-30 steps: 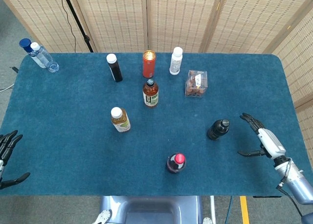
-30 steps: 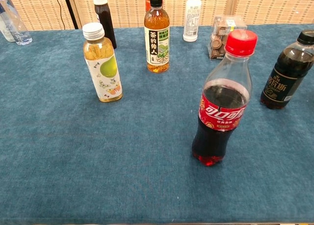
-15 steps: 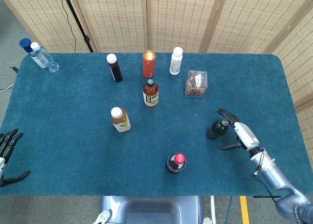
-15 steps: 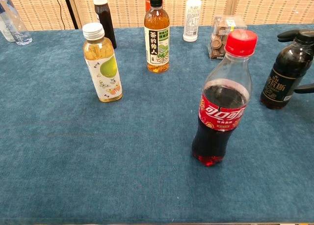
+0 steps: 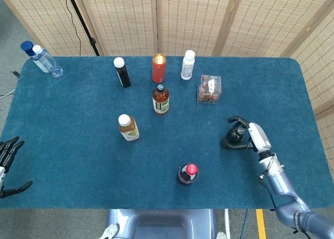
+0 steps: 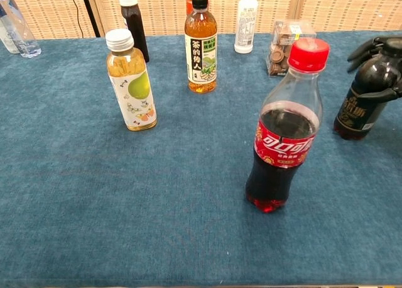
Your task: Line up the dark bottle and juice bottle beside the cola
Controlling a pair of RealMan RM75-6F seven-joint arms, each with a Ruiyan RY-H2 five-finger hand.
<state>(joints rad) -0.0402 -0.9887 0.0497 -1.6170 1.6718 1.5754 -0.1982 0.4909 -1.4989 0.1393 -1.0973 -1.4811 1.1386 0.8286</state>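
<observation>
The dark bottle (image 5: 231, 139) stands upright right of centre, and my right hand (image 5: 251, 136) grips it from its right side. In the chest view its fingers (image 6: 363, 49) curl over the shoulder of the dark bottle (image 6: 363, 109) at the right edge. Near the table's front edge stands the red-capped cola (image 5: 188, 173), large in the chest view (image 6: 286, 131). Left of centre is the juice bottle (image 5: 128, 128), pale yellow with a white cap (image 6: 130, 80). My left hand (image 5: 7, 166) hovers open at the far left edge, touching nothing.
A tea bottle (image 5: 160, 99) stands mid-table. Behind it are a red can (image 5: 158, 68), a white bottle (image 5: 188, 65), a small black bottle with a white cap (image 5: 122, 72) and a clear snack box (image 5: 210, 89). Water bottles (image 5: 43, 59) stand at the back left corner.
My right hand moved left from the table's right edge to the dark bottle and its fingers closed round it. The bottles and my left hand stayed put.
</observation>
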